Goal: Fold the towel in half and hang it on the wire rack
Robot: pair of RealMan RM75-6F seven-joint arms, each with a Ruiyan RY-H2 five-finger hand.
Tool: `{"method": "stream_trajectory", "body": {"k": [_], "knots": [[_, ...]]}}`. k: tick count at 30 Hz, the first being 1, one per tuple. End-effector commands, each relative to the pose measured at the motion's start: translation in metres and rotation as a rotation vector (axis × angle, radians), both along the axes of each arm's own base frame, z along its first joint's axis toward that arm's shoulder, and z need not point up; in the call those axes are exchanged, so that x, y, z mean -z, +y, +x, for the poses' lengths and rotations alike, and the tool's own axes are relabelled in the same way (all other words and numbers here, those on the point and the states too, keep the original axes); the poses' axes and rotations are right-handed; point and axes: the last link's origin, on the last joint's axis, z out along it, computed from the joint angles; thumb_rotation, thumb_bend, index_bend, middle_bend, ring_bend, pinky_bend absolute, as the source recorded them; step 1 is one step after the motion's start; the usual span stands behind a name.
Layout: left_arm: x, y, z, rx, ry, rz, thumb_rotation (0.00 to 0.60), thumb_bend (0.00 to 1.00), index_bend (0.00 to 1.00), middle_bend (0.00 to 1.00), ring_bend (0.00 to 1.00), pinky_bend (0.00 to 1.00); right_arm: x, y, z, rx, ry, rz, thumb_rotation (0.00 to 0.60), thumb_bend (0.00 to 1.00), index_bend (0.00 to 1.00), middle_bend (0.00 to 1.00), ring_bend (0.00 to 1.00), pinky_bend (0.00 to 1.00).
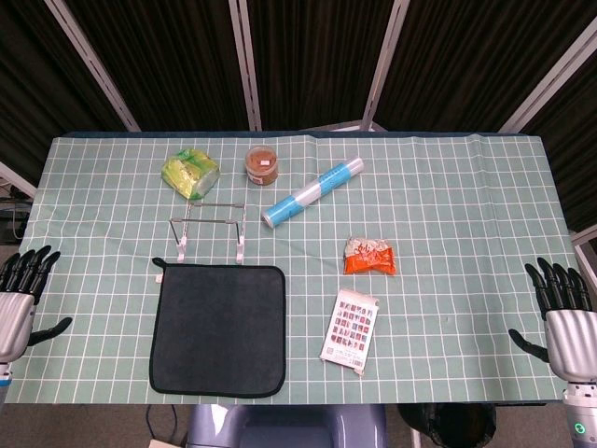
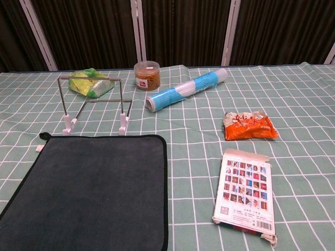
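A dark square towel (image 1: 219, 329) (image 2: 86, 191) lies flat and unfolded near the table's front edge, left of centre. Just behind it stands the wire rack (image 1: 210, 227) (image 2: 93, 102) on white feet. My left hand (image 1: 20, 301) hovers at the table's left edge, fingers spread and holding nothing, well left of the towel. My right hand (image 1: 564, 313) is at the right edge, fingers also spread and empty. Neither hand appears in the chest view.
Behind the rack lie a green packet (image 1: 190, 173) and a clear-lidded jar (image 1: 263, 164). A blue-and-white roll (image 1: 312, 191) lies diagonally at centre. An orange snack bag (image 1: 369, 256) and a flat printed box (image 1: 352, 329) sit right of the towel.
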Motion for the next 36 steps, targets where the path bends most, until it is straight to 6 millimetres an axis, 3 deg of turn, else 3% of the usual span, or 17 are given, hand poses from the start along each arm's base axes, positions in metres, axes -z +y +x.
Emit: {"method": "stream_trajectory", "body": {"k": [1, 8, 12, 16, 25, 27, 31, 36], "knots": [[0.001, 0.0, 0.001, 0.002, 0.002, 0.002, 0.6, 0.0, 0.0, 0.0, 0.0, 0.0, 0.0, 0.0, 0.0, 0.003, -0.003, 0.001, 0.6, 0.0, 0.0, 0.0, 0.0, 0.0], [0.004, 0.0, 0.0, 0.006, 0.004, -0.011, 0.6, 0.0, 0.0, 0.0, 0.0, 0.0, 0.0, 0.0, 0.001, 0.004, -0.005, 0.006, 0.6, 0.0, 0.0, 0.0, 0.0, 0.0], [0.012, 0.006, 0.012, 0.069, 0.009, -0.053, 0.6, 0.0, 0.0, 0.0, 0.0, 0.0, -0.001, -0.001, 0.001, 0.012, 0.0, 0.007, 0.6, 0.0, 0.0, 0.0, 0.0, 0.0], [0.035, 0.024, 0.039, 0.191, 0.056, -0.154, 0.6, 0.0, 0.0, 0.0, 0.0, 0.0, -0.001, -0.005, -0.002, 0.037, 0.003, 0.007, 0.6, 0.0, 0.0, 0.0, 0.0, 0.0], [0.116, 0.07, 0.129, 0.508, 0.216, -0.441, 0.6, 0.0, 0.0, 0.0, 0.0, 0.0, -0.003, -0.015, -0.006, 0.086, -0.001, 0.004, 0.6, 0.0, 0.0, 0.0, 0.0, 0.0], [0.13, 0.074, 0.14, 0.544, 0.244, -0.474, 0.6, 0.06, 0.0, 0.0, 0.0, 0.0, -0.002, -0.017, -0.008, 0.096, 0.005, 0.003, 0.6, 0.0, 0.0, 0.0, 0.0, 0.0], [0.159, 0.082, 0.162, 0.604, 0.284, -0.545, 0.6, 0.29, 0.03, 0.0, 0.0, 0.0, -0.002, -0.023, -0.015, 0.124, 0.008, 0.002, 0.6, 0.0, 0.0, 0.0, 0.0, 0.0], [0.181, 0.086, 0.178, 0.663, 0.316, -0.592, 0.6, 0.39, 0.18, 0.0, 0.0, 0.0, -0.004, -0.025, -0.023, 0.156, 0.014, -0.004, 0.6, 0.0, 0.0, 0.0, 0.0, 0.0]]}}
